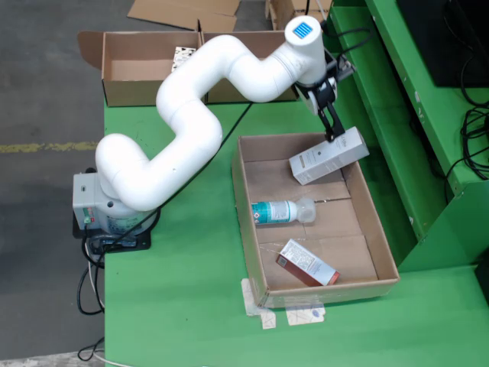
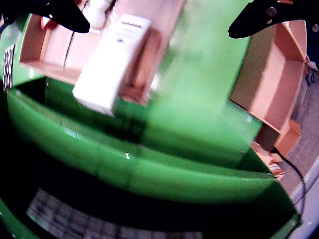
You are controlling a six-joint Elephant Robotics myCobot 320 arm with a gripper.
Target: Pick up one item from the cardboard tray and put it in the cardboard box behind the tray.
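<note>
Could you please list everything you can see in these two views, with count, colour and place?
open brown cardboard tray: one, on the green table, right of centre in the fixed view
white rectangular carton: one, lifted at the tray's far end, hanging tilted from the tool
clear bottle with teal label: one, lying mid-tray
red and white carton: one, near end of tray
brown cardboard boxes: two, open, behind the tray
green table: one
white arm: one
black tool: one, at the white carton's top

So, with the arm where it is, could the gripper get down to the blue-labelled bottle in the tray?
Probably not yet: the gripper seems occupied with the white carton. The bottle itself lies uncovered mid-tray, with nothing stacked on it.
</note>
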